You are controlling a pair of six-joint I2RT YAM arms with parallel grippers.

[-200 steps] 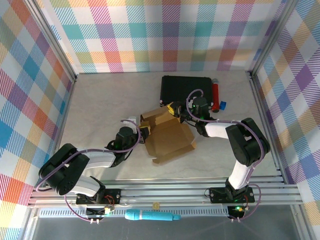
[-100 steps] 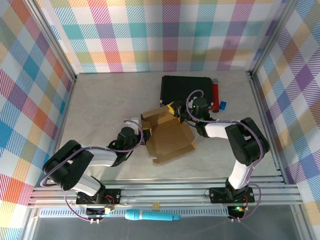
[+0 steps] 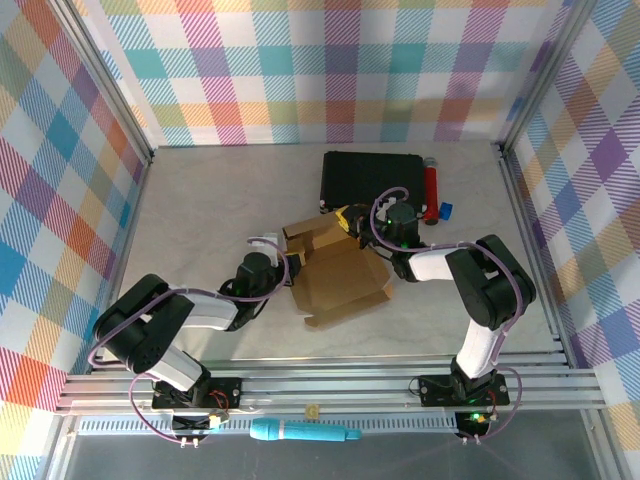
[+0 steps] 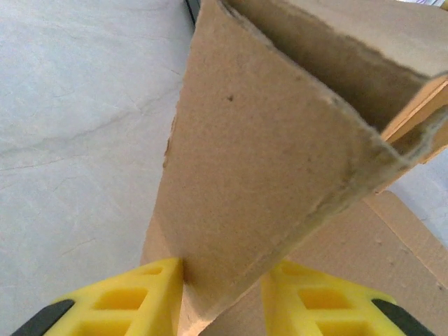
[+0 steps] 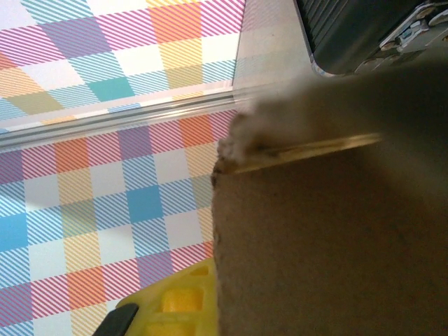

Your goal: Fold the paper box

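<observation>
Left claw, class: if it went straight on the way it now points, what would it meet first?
The paper box: its raised flap stands between the fingers of the left claw, so it would probably push straight into that cardboard.

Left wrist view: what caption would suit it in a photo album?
Up close: a brown flap of the paper box stands between the left gripper's yellow fingers, over the grey table.

No words, labels, brand marks, numbers or signs can be read in any view — the paper box point(image 3: 345, 285) shows plain brown cardboard, unprinted as far as can be seen.
</observation>
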